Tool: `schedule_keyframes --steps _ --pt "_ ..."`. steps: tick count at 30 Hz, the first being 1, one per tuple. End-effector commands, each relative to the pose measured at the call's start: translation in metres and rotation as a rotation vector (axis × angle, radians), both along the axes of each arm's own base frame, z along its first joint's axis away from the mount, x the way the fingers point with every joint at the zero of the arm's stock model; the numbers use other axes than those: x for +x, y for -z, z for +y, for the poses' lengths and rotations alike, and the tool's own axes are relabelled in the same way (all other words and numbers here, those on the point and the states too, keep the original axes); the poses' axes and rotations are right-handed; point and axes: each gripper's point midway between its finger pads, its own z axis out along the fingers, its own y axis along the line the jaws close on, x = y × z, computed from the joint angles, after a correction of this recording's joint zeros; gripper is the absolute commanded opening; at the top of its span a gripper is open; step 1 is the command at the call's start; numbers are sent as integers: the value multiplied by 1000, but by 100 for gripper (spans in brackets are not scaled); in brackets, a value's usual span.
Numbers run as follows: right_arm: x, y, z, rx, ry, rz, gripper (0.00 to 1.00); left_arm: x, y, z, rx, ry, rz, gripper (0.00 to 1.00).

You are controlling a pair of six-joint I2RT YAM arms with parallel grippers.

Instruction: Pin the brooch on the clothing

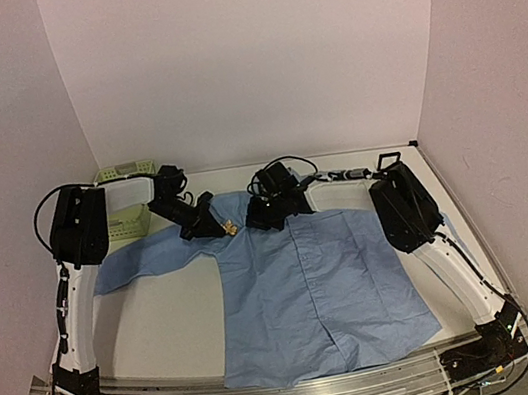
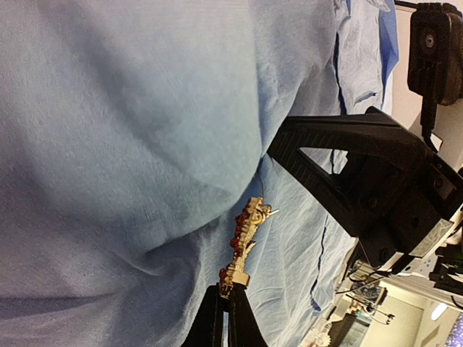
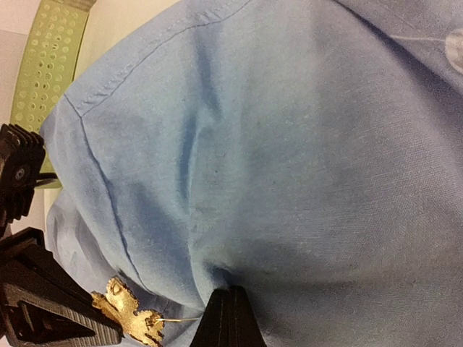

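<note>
The shirt (image 1: pixel 310 291) is plain light blue; the brooch (image 2: pixel 246 242) is gold with red accents; the basket (image 3: pixel 54 65) is pale green

Top view: moderately bright, even overhead light; pale walls (image 1: pixel 251 58) with a pinkish cast; soft-edged shadows on the tabletop (image 1: pixel 161 311); lower corners dimmer.
Left wrist view: shirt (image 2: pixel 130 108) close to the lens, soft-focused, shaded grey-violet at left and bottom; brooch (image 2: pixel 247 231) sharper, small glints on the gold.
Right wrist view: weave crisp mid-frame; dark shadowed crease just above the right hand (image 3: pixel 228 295); upper right corner out of focus.
</note>
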Motion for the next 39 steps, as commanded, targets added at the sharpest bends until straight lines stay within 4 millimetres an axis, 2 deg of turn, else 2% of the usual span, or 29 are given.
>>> schedule_keyframes --steps 1,10,18,28,33,39 --pt "2 -3 0 85 29 34 0 1 -10 2 -105 -25 55 0" --pt "7 -28 4 141 25 8 0 -11 -14 -3 -223 -32 161 0" --pt "3 -26 6 157 15 22 0 -8 -19 -9 -301 -37 204 0" --pt "7 -38 11 207 11 20 0 -16 4 0 -290 -82 298 0" --pt "5 -34 10 209 16 36 0 -12 1 -4 -311 -70 292 0" --pt "6 -34 13 222 9 37 0 -17 3 -13 -322 -45 303 0"
